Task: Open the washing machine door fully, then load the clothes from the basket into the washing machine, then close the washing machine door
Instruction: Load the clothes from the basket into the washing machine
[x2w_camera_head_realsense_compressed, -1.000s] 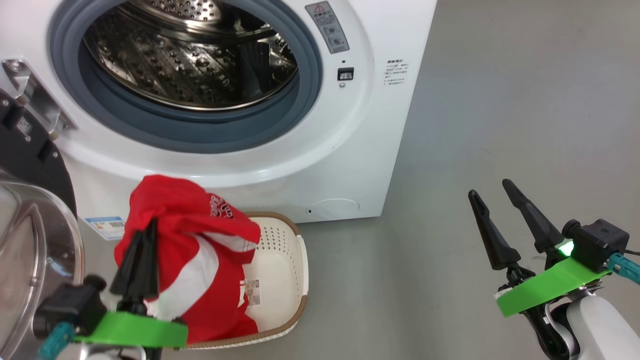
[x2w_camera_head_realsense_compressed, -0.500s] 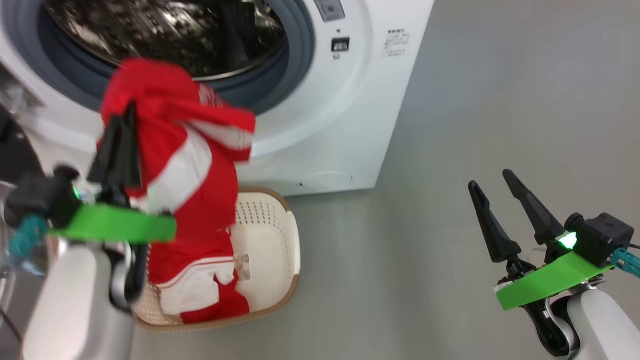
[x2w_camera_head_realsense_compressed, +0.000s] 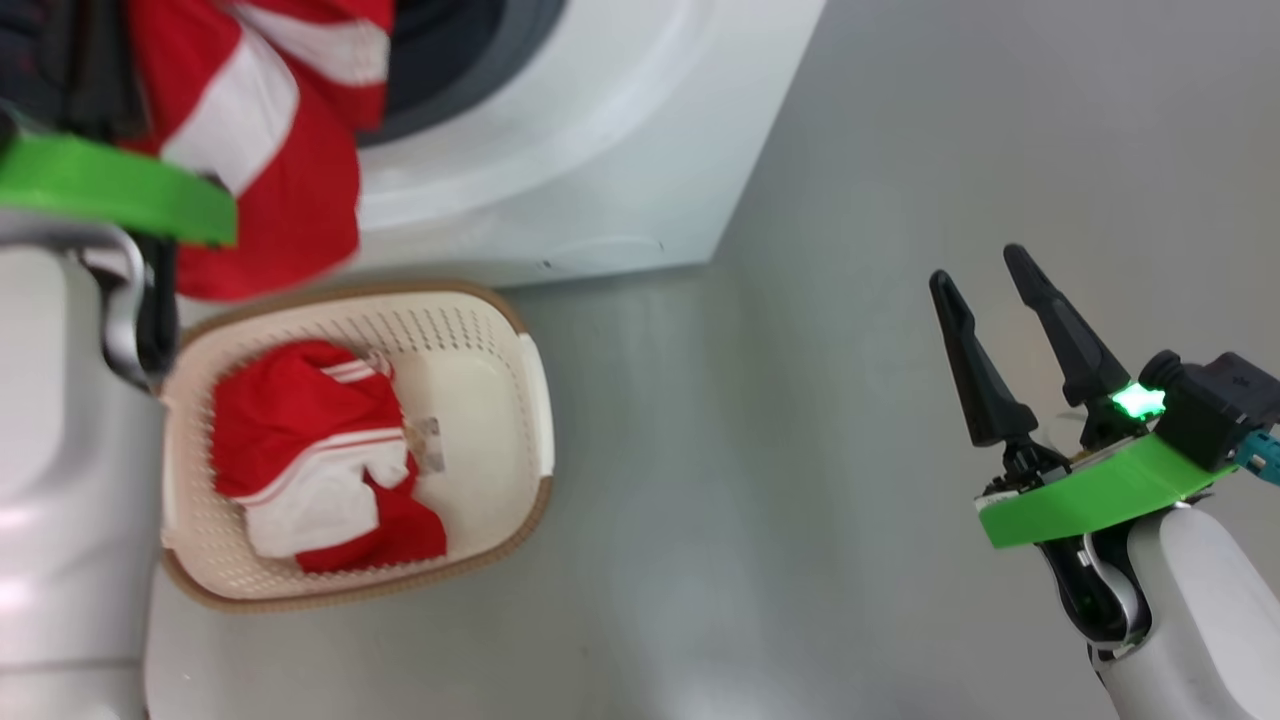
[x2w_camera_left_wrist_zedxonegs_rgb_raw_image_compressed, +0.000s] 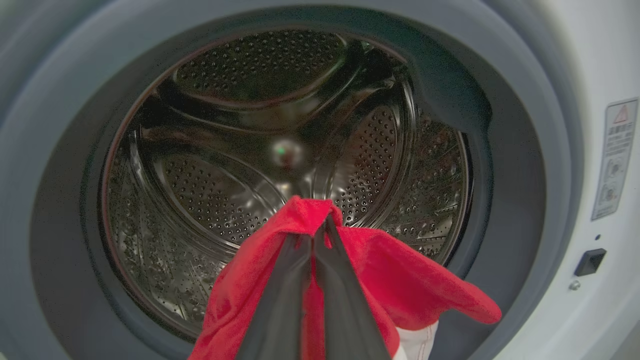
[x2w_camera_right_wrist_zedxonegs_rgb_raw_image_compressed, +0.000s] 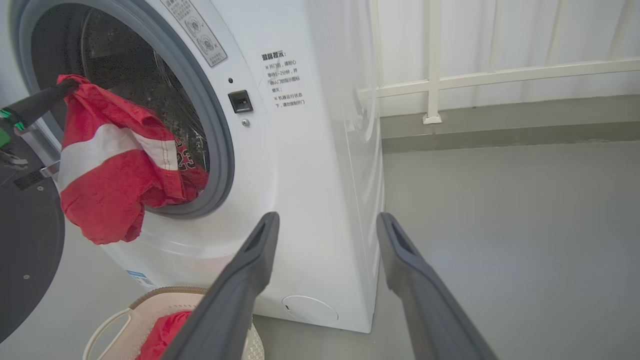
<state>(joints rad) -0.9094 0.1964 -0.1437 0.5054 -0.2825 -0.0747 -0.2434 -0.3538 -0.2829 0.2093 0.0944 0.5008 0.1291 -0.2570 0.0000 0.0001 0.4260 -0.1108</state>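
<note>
**Garment held at the mouth of the washing machine, a second piece in the basket**

The washing machine (x2w_camera_right_wrist_zedxonegs_rgb_raw_image_compressed: 310, 165) stands on the grey floor (x2w_camera_head_realsense_compressed: 800, 450) with its opening uncovered. The washing machine door (x2w_camera_right_wrist_zedxonegs_rgb_raw_image_compressed: 25, 250) is swung out to the machine's hinge side, and its black disc stands clear of the opening. Inside the grey-blue gasket (x2w_camera_left_wrist_zedxonegs_rgb_raw_image_compressed: 515, 165) the drum (x2w_camera_left_wrist_zedxonegs_rgb_raw_image_compressed: 250, 165) shows bare perforated steel.

The basket (x2w_camera_head_realsense_compressed: 470, 430) sits on the floor just in front of the machine's base, below the opening and toward the door side. It is upright with its open top facing up. A red bundle (x2w_camera_head_realsense_compressed: 310, 450) with white stripes lies crumpled in the half of the basket on the door side. The other half shows bare cream plastic.

A red-and-white garment (x2w_camera_right_wrist_zedxonegs_rgb_raw_image_compressed: 110, 170) hangs in front of the door-side part of the machine's opening. It is pinched into a peak at the top, and that peak points in toward the drum. Its long axis runs downward, and its loose lower edge falls past the gasket onto the machine's white front ring. Whether the peak has crossed the gasket cannot be told.

The left gripper (x2w_camera_left_wrist_zedxonegs_rgb_raw_image_compressed: 315, 235) points straight at the drum, its fingers pressed together on the garment's peak. The right gripper (x2w_camera_head_realsense_compressed: 978, 268) is well off to the machine's far side, above the floor. Its fingers are spread wide and touch nothing.
</note>
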